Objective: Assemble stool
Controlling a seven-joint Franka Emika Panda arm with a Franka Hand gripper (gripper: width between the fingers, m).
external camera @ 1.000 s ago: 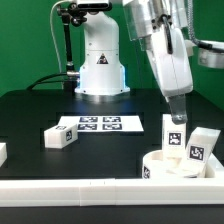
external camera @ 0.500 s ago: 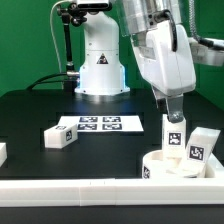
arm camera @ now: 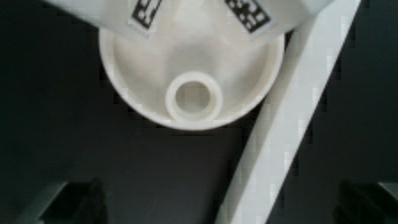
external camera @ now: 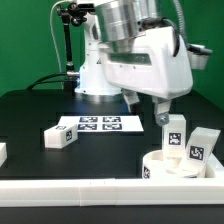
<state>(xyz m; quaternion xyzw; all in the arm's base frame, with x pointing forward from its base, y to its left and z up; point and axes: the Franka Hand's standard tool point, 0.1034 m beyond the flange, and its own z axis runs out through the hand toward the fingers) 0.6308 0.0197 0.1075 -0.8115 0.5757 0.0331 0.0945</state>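
The white round seat lies at the exterior view's right, against the front rail. Two tagged block legs stand on it, one upright nearer the middle and one, tilted, to its right. A third leg lies loose on the black table at the left. My gripper hangs open and empty above and left of the standing legs, touching nothing. In the wrist view the seat shows a round hole, the tagged legs sit beyond it, and my gripper shows dark fingertips wide apart.
The marker board lies flat mid-table, in front of the robot base. A long white rail runs along the front edge and also crosses the wrist view. Another white part shows at the left edge.
My gripper has come off the top of the upright leg and swung left, with the wrist turned. The leg stays standing on the seat.
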